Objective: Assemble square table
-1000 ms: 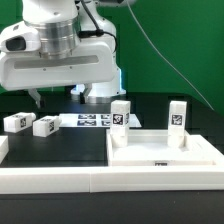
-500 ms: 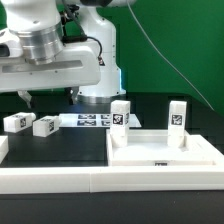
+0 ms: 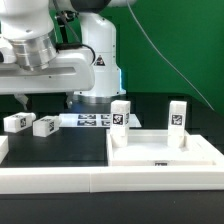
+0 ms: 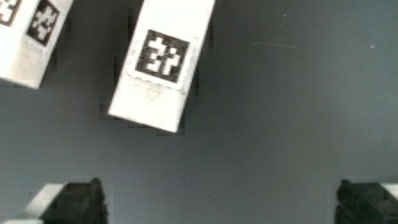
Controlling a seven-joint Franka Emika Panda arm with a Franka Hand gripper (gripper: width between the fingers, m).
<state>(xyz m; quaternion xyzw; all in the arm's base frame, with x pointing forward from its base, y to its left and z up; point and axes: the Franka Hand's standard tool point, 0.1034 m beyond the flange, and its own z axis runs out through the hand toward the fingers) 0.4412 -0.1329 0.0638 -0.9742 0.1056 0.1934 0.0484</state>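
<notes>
The white square tabletop (image 3: 165, 152) lies at the exterior view's right. Two white tagged legs (image 3: 120, 114) (image 3: 177, 115) stand upright at its far corners. Two more legs (image 3: 15, 122) (image 3: 45, 125) lie loose on the black surface at the left. My gripper (image 3: 22, 101) hangs above these loose legs, open and empty. In the wrist view one lying leg (image 4: 164, 65) is below and ahead of the gripper (image 4: 222, 205), and the other leg (image 4: 25, 40) shows at the frame's edge. Both dark fingertips (image 4: 71, 202) are wide apart with only black surface between them.
The marker board (image 3: 88, 120) lies flat behind the loose legs, in front of the robot base (image 3: 95, 95). A long white rail (image 3: 50, 180) borders the front of the black surface.
The arm has swung toward the exterior view's left and lowered slightly, carrying the gripper over the two loose legs. No part has moved.
</notes>
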